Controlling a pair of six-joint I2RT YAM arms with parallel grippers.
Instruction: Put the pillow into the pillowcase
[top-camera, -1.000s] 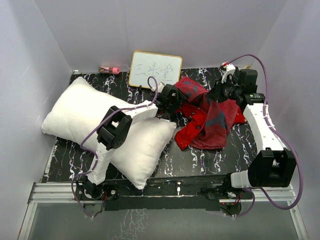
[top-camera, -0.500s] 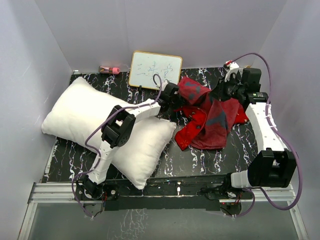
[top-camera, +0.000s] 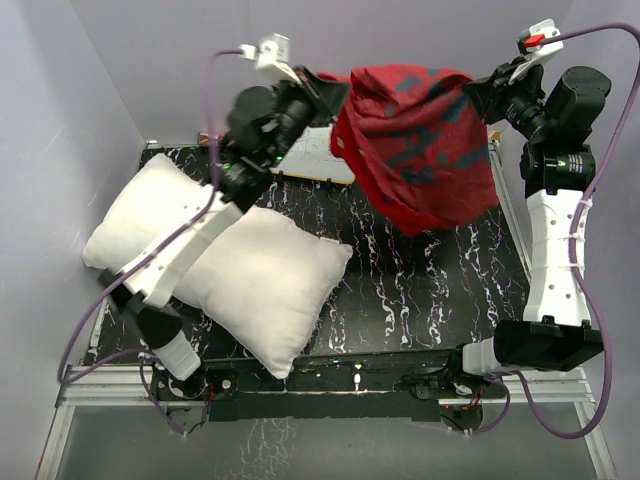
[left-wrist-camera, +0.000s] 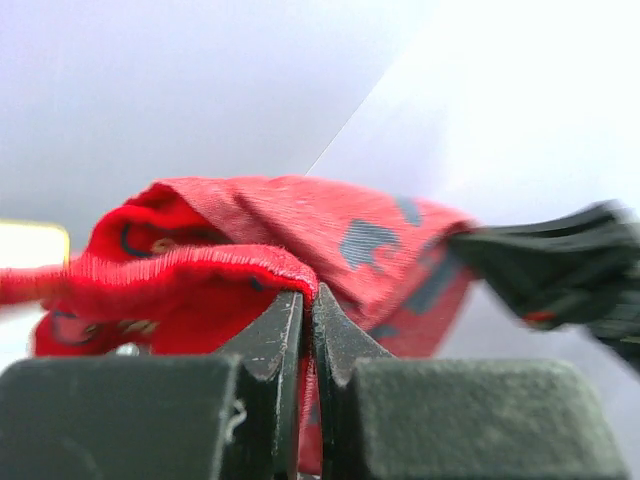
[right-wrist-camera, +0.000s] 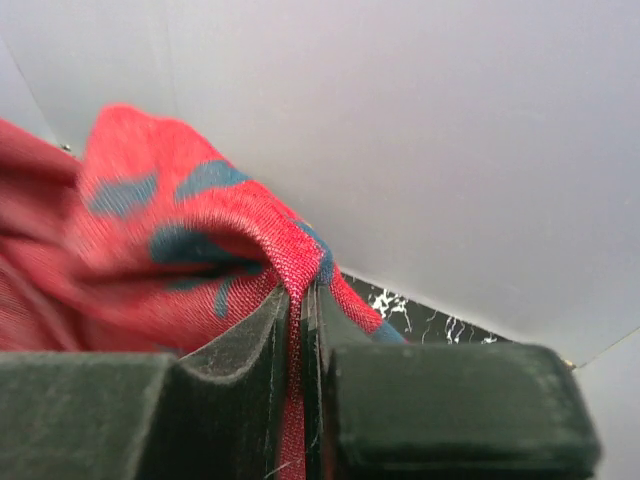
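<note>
Pillowcase (top-camera: 420, 150): both arms have raised it off the desk (top-camera: 420, 300); it now hangs high between them.
Left hand (left-wrist-camera: 306, 300): I read it clamped on one hem fold.
Right hand (right-wrist-camera: 298, 295): clamped on the opposite fold, so that, I judge, the cloth drapes and its mouth can be found.
Pillow (top-camera: 230, 260): lying on the desk at left, apart from the pillowcase, not yet inserted.
</note>
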